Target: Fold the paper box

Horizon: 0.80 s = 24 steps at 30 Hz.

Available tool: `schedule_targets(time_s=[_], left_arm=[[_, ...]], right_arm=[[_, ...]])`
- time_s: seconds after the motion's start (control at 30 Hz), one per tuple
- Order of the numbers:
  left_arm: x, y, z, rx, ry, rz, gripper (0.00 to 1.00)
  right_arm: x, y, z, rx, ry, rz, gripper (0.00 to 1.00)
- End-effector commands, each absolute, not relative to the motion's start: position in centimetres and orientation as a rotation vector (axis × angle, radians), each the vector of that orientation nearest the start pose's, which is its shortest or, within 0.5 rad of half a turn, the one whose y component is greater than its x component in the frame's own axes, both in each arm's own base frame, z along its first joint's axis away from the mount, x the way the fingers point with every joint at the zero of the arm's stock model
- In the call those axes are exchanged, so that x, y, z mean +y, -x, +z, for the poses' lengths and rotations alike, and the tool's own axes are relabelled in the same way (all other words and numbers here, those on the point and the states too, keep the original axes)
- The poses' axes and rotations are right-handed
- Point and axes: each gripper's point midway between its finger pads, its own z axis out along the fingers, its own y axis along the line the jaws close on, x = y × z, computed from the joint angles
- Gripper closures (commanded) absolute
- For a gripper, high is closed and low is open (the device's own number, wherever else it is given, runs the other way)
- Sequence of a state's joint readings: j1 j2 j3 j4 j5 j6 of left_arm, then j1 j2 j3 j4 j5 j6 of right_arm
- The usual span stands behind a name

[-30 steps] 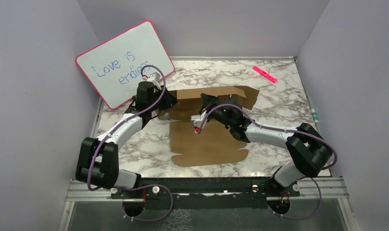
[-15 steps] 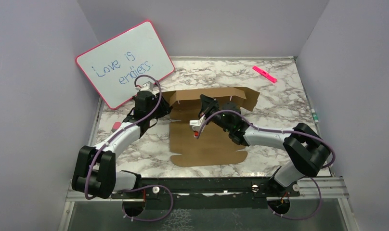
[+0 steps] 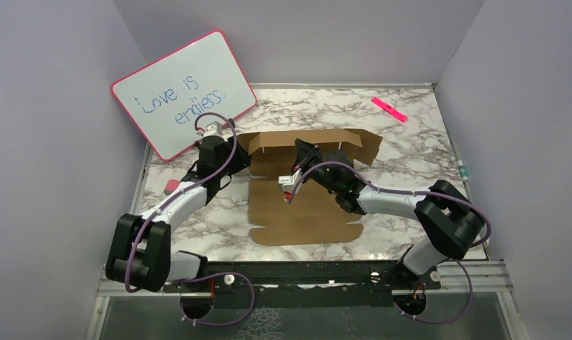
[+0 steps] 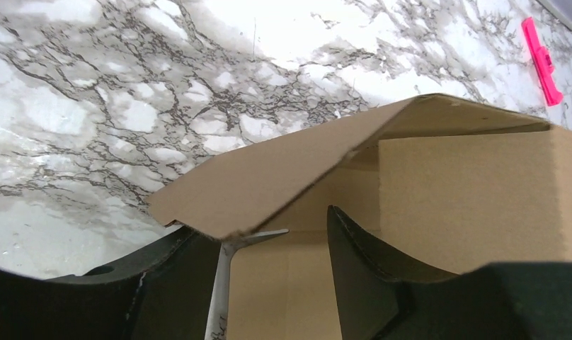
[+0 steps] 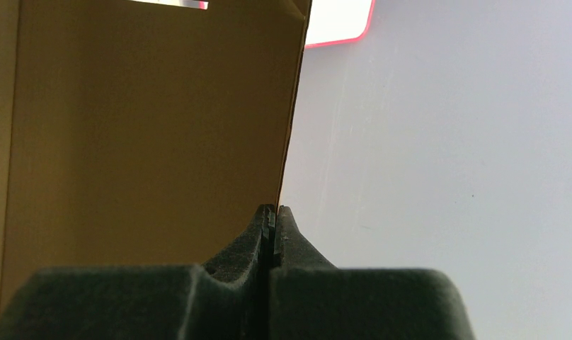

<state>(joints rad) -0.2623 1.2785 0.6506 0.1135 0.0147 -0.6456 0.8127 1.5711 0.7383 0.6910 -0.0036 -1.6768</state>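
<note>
Paper box [image 3: 304, 205]: lies partly flat on marble table [image 3: 410, 163], rear wall raised. Left gripper [image 4: 265, 230]: stands parted at its left corner flap. Right gripper [image 5: 274, 211]: pinches raised panel's edge, fingers closed.

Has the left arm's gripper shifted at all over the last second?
Yes. The left gripper has pulled back toward the bottom of the overhead view, away from the pink-framed whiteboard, and nothing of it overlaps the board's writing any more.

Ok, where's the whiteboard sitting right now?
In the top external view, the whiteboard stands tilted at the far left corner of the table, against the left wall, just beyond the left end of the paper box.
</note>
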Motion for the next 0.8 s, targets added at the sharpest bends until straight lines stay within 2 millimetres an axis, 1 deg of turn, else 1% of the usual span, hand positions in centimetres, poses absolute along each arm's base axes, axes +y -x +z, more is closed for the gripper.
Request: schedule_targets(time_s=[0.0,0.1,0.17,0.33,0.57,0.67,0.77], left_arm=[[-13.5,-36.0,9.7,2.118,0.440,-0.631,0.42],[-14.1,-35.9,8.6,2.117,0.452,-0.675,0.42],[-14.1,-35.9,8.0,2.114,0.458,-0.672,0.40],[-14.7,-36.3,7.5,2.097,0.446,-0.693,0.39],[-16.4,-36.3,6.1,2.128,0.438,-0.730,0.39],[-17.4,-36.3,7.0,2.100,0.415,-0.766,0.39],[-18.4,-36.2,8.8,2.051,0.365,-0.785,0.40]], right_arm=[[32.2,-36.2,20.8,0.559,1.654,-0.662,0.99],[32.2,-36.1,20.9,0.558,1.652,-0.659,0.99],[32.3,-36.1,20.9,0.559,1.652,-0.657,0.99],[32.4,-36.3,20.7,0.564,1.654,-0.653,0.99],[32.6,-36.4,20.8,0.560,1.652,-0.655,0.99],[32.6,-36.4,20.9,0.561,1.649,-0.653,0.99],[32.5,-36.5,21.0,0.567,1.646,-0.657,0.99]])
